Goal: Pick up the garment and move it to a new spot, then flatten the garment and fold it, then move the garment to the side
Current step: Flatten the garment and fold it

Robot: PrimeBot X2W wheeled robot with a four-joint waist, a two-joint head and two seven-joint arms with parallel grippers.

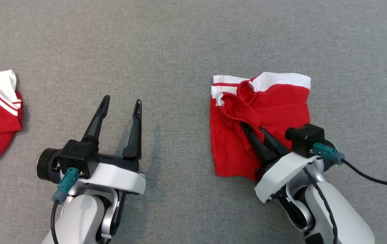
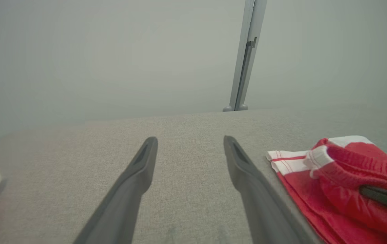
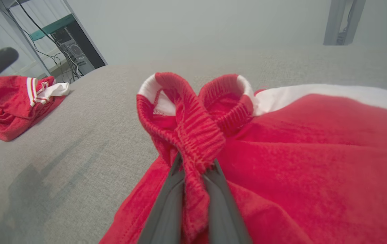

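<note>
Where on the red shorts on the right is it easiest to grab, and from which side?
Probably the ribbed waistband: it bunches up off the red shorts as a raised ridge, thin enough to pinch. Come low from the near edge, like the right tool.

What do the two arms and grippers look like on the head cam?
Both match: left gripper and right gripper each have two long, tapered matte-black fingers on a black wrist block, glossy white arm shells behind. A teal connector with a black cable plugs into each wrist.

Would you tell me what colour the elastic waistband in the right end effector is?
Red ribbed elastic waistband; clearest in the right wrist view.
</note>
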